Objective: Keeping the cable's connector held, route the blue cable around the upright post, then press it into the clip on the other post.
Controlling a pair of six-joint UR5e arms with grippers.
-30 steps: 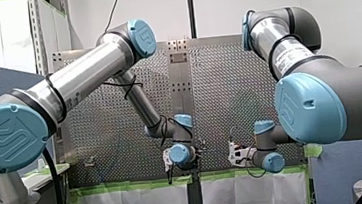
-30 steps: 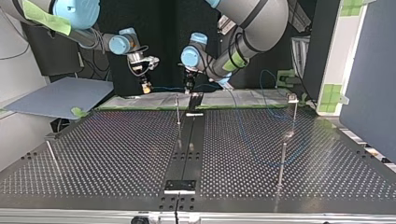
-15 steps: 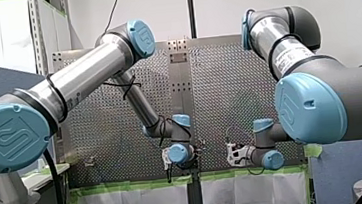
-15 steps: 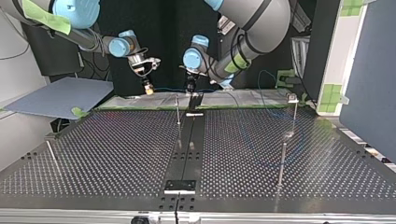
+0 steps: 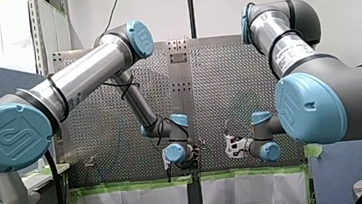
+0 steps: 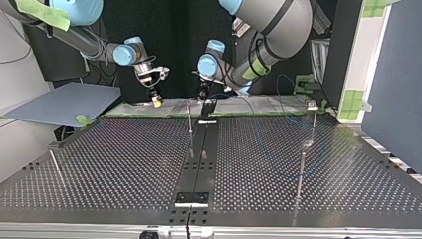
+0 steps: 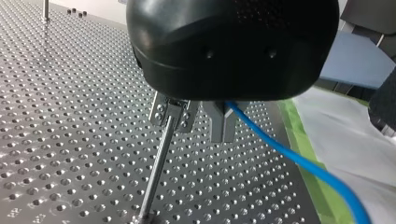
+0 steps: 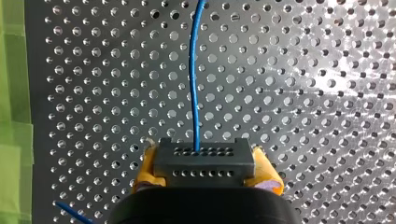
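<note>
In the left wrist view my left gripper (image 7: pixel 223 136) has its metal fingers shut on the blue cable (image 7: pixel 299 161), which trails away over the perforated table. A thin upright post (image 7: pixel 159 168) with a small clip (image 7: pixel 170 113) on top stands right beside those fingers. My right gripper (image 8: pixel 204 169) holds a grey connector block (image 8: pixel 204 161) between yellow pads, and the blue cable (image 8: pixel 194 84) runs straight ahead from it. In the top view my left gripper (image 6: pixel 202 92) hangs just behind the centre post (image 6: pixel 189 118). My right gripper (image 6: pixel 156 101) is further to that view's left.
Another post with a clip (image 6: pixel 312 119) stands at the top view's right, a plain post (image 6: pixel 300 174) nearer the camera, and one (image 6: pixel 54 167) at the left edge. A black rail (image 6: pixel 201 154) runs down the table's middle. Green-taped white sheeting (image 6: pixel 249 105) lies behind.
In the top view my right gripper has come down and slightly right, toward the table's back edge. My left gripper has barely shifted beside the centre post.
</note>
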